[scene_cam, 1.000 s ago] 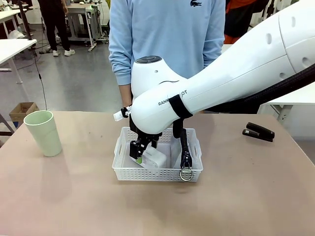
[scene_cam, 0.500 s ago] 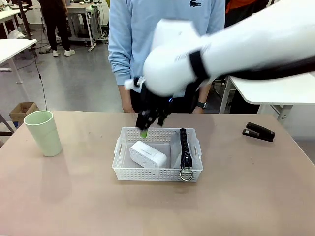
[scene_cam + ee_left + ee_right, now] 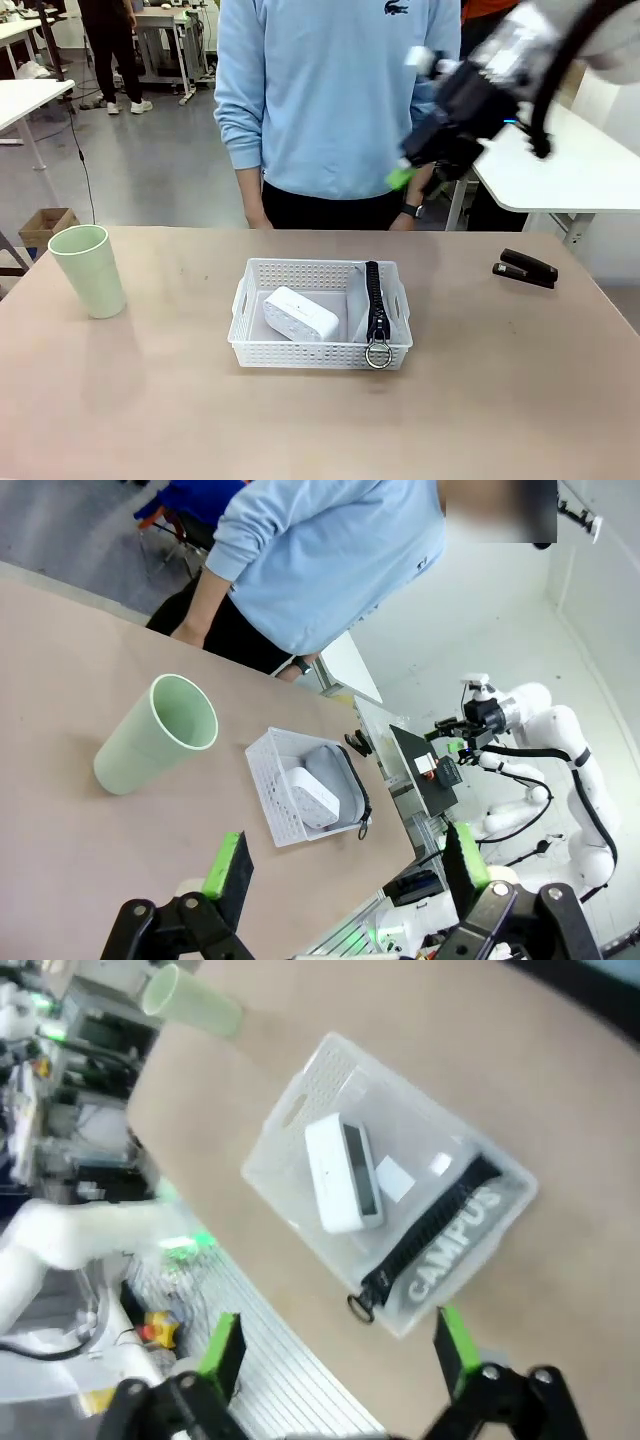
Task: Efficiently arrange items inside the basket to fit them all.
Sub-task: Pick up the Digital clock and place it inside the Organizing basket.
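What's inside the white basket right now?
The basket holds a white oblong box and, beside it, a grey CAMPUS pouch, zipper uppermost. Whatever lies beneath them is covered.

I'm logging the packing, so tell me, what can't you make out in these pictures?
Right claw: front view, smeared by motion blur.
Small black object: front view, too small to identify.
Pouch: front view, lower part hidden behind the basket near wall.

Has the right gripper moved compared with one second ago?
Yes. The right gripper rose out of the basket and swung to picture right; it is now high above the basket's right end.
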`<state>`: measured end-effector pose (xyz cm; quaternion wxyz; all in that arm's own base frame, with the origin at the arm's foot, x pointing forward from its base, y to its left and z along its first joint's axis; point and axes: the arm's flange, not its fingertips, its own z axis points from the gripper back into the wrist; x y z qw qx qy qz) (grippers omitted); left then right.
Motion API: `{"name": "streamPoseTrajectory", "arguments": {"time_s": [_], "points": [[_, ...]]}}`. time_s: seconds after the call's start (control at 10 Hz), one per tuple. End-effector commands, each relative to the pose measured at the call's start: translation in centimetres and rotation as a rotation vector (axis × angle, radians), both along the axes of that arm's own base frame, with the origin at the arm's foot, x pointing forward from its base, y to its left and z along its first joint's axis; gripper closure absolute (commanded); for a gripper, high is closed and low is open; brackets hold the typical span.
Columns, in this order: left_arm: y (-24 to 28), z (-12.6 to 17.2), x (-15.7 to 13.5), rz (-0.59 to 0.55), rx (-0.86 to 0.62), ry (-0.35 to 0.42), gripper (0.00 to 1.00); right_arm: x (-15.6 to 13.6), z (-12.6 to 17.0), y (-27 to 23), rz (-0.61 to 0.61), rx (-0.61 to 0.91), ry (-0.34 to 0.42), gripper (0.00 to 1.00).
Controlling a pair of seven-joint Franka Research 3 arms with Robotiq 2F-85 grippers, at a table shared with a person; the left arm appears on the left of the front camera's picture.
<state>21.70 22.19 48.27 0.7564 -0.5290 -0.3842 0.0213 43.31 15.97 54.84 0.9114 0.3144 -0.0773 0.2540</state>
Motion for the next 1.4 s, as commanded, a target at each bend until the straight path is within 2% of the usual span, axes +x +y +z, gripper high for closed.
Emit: {"name": "streamPoseTrajectory", "arguments": {"time_s": [0.0, 0.2, 0.4, 0.6, 0.7, 0.8, 0.9, 1.3], "points": [[-0.1, 0.2, 0.0, -0.003, -0.005, -0.025, 0.00, -2.4, -2.6, -8.5, -0.103, 0.228, 0.076, 0.00], [-0.1, 0.2, 0.0, -0.003, -0.005, -0.025, 0.00, -5.9, -5.6, -17.4, -0.242, 0.455, 0.119, 0.00], [-0.1, 0.2, 0.0, -0.003, -0.005, -0.025, 0.00, -10.8, -10.3, -24.6, -0.414, 0.607, 0.185, 0.00], [-0.1, 0.2, 0.0, -0.003, -0.005, -0.025, 0.00, -14.7, -14.9, -27.5, -0.522, 0.693, 0.239, 0.00], [-0.1, 0.2, 0.0, -0.003, -0.005, -0.025, 0.00, -15.8, -16.8, -27.8, -0.549, 0.726, 0.276, 0.00], [-0.1, 0.2, 0.0, -0.003, -0.005, -0.025, 0.00, -16.0, -18.1, -26.6, -0.532, 0.699, 0.277, 0.00], [-0.1, 0.2, 0.0, -0.003, -0.005, -0.025, 0.00, -13.8, -14.6, -30.5, -0.549, 0.678, 0.280, 0.00], [-0.1, 0.2, 0.0, -0.003, -0.005, -0.025, 0.00, -13.8, -14.6, -30.5, -0.549, 0.678, 0.280, 0.00]]}}
